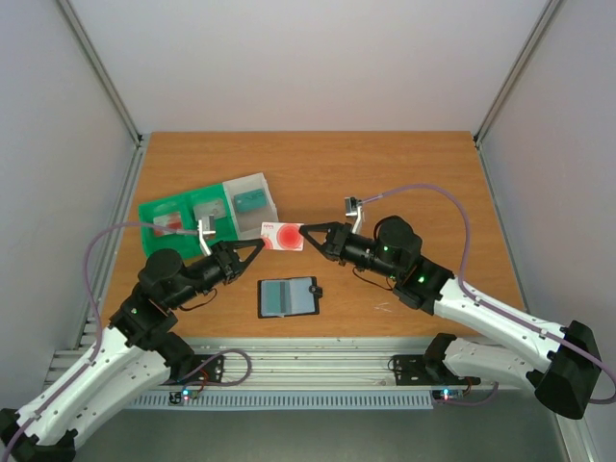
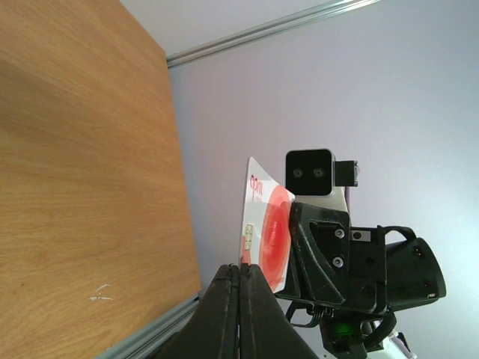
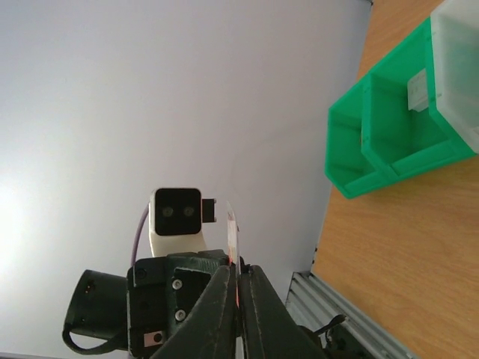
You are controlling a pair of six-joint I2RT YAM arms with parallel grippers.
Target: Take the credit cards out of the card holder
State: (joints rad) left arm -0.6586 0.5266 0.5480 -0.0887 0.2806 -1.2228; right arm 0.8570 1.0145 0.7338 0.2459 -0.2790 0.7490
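Wooden table (image 1: 404, 173) between plain white walls, seen from above, with two robot arms reaching in from the near edge.

At the back left sits one green tray (image 1: 146, 209) with a clear-white box (image 1: 262, 189) touching its right end. Three small flat pieces lie in them: a red-and-white piece (image 1: 168, 224) in the left compartment, a grey piece (image 1: 205, 210) in the next, and a teal piece (image 1: 248, 200) in the box. They are probably cards already taken out, though they are too small to be sure.

Right of the tray, the left gripper (image 1: 260, 244) points at the table's middle. Its jaws are pressed nearly together, pinching the left edge of one red-blotched card (image 1: 282, 236). This card is held in the air, above the table and just right of the box.

Nearer the arms lies one card holder (image 1: 288, 296), flat on the wood, open, with its pale blue-grey and teal inside facing up. No arm touches it. I cannot tell whether those panels are empty pockets or cards waiting inside.

On the right, the right gripper (image 1: 308, 232) faces the left one. Its jaws are narrow and clamp the card's opposite edge; its wrist view shows the card edge-on between the fingers.

So the task looks partly done. One card is out and held by both grippers, likely a handover toward the tray, with up to three stored.
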